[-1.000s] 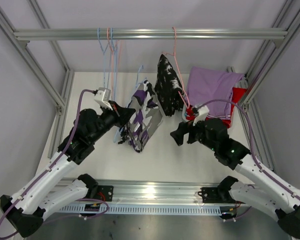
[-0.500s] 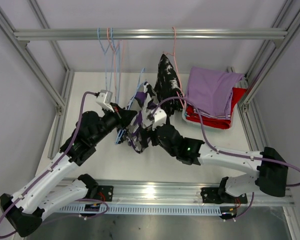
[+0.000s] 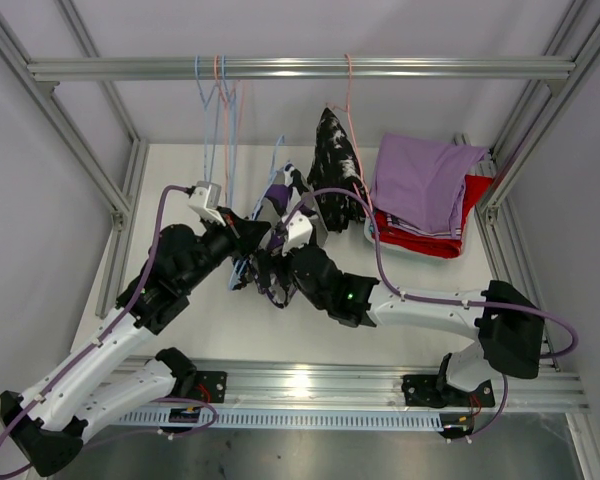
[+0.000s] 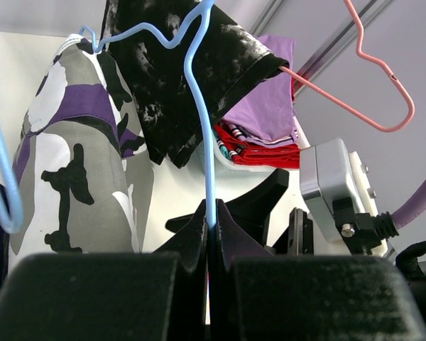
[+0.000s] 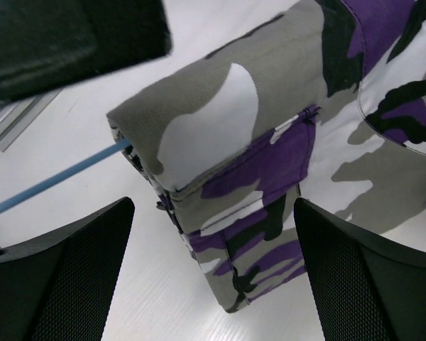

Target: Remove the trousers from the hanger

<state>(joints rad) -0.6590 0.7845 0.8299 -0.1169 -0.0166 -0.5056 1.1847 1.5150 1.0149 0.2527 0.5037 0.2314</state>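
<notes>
Robotics lab test cell: an aluminium-profile frame (image 3: 300,68) encloses a white table (image 3: 250,335), with cabled robot arms (image 3: 110,340) bolted to a metal rail (image 3: 310,385).

The camouflage trousers (image 5: 270,142) are matt woven cloth; the blue hanger (image 4: 208,185) is smooth glossy wire; the counter (image 5: 163,305) is smooth matt white.

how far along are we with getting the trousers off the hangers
Done: lilac trousers and red trousers lie stacked at right. In hand: left claw pinches the blue hanger, open right claw straddles the print trousers. Left: black blotched trousers hang on the pink hanger.
</notes>
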